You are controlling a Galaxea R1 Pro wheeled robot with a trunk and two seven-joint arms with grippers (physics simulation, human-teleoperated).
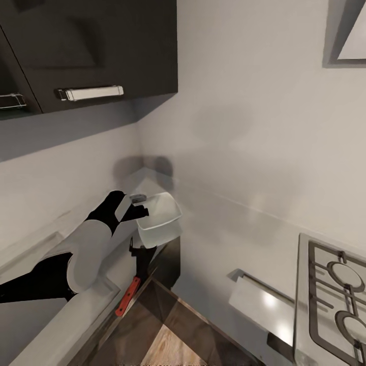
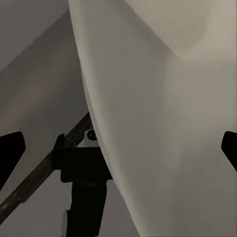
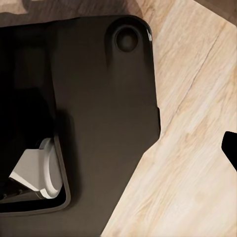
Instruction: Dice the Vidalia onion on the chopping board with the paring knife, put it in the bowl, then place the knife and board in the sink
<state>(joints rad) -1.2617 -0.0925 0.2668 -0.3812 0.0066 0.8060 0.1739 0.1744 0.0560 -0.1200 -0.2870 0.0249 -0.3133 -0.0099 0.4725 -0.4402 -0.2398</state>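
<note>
- The bowl (image 1: 160,223) is seen standing on the countertop (image 1: 76,315), not held, by the left gripper (image 1: 136,199) in the corner of the kitchen, close to the pale walls.
- From the head view, the left gripper's fingers are judged to be wide open at the bowl's near rim; in the left wrist view the bowl's white wall (image 2: 163,123) is pressed close against the camera, with the dark fingertips (image 2: 10,148) at the frame's edges.
- The paring knife (image 1: 127,296) is found lying at the countertop's front edge, its red handle overhanging slightly, beside the bowl.
- A dark upright fixture stands just beside the bowl; what it is cannot be told.
- The right gripper's state cannot be told: in the right wrist view the robot's dark base (image 3: 98,108) and the pale wood floor (image 3: 192,163) are shown, with a sliver of one fingertip (image 3: 231,148) at the edge.
- A gas hob (image 1: 335,295) is seen at the far right, well apart from the bowl.
- Progress is hard to judge: whether any diced onion lies in the bowl cannot be made out, and the knife is plainly not yet in the sink.
- Left to do, by this reading: the knife and the board are to be carried to the sink.
</note>
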